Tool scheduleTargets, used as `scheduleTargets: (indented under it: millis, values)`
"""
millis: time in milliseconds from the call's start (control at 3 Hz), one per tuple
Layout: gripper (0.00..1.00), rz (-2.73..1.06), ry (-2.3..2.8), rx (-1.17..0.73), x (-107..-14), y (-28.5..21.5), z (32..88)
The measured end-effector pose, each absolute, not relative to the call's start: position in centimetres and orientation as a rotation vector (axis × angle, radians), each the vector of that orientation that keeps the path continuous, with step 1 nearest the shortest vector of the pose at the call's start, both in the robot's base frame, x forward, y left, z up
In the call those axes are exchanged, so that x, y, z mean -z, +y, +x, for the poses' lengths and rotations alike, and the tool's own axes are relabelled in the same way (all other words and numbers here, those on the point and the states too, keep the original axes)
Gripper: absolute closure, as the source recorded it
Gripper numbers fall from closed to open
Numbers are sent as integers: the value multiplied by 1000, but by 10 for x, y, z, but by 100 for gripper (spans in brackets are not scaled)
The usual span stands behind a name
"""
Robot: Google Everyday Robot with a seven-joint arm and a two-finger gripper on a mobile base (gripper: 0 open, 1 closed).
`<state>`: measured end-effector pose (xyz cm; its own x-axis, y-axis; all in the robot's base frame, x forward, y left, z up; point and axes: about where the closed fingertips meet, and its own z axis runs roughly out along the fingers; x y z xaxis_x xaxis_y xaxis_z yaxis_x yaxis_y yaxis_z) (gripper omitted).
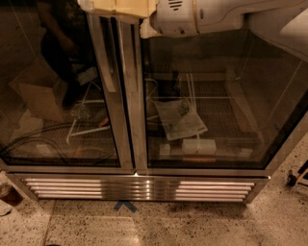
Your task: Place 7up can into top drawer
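Note:
The 7up can and the top drawer are both out of view. My white arm (202,17) runs across the top edge of the camera view. Its cream-coloured gripper (118,7) sits at the upper left, cut off by the frame edge, in front of the centre post of a glass-door cabinet. Nothing can be seen held in it.
A steel two-door glass cabinet (134,144) fills the view, with wire shelves, a paper sheet (180,117) and a small white box (198,145) inside. A louvred kick plate (139,188) runs along its base. Speckled floor lies in front, marked with a blue arrow (125,205).

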<state>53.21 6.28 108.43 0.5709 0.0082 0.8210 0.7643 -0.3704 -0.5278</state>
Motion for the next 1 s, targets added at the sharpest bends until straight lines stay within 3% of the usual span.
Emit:
scheduleTargets:
  millis: [1000]
  values:
    - [0,-1889,-552,1248,-1081,87,533]
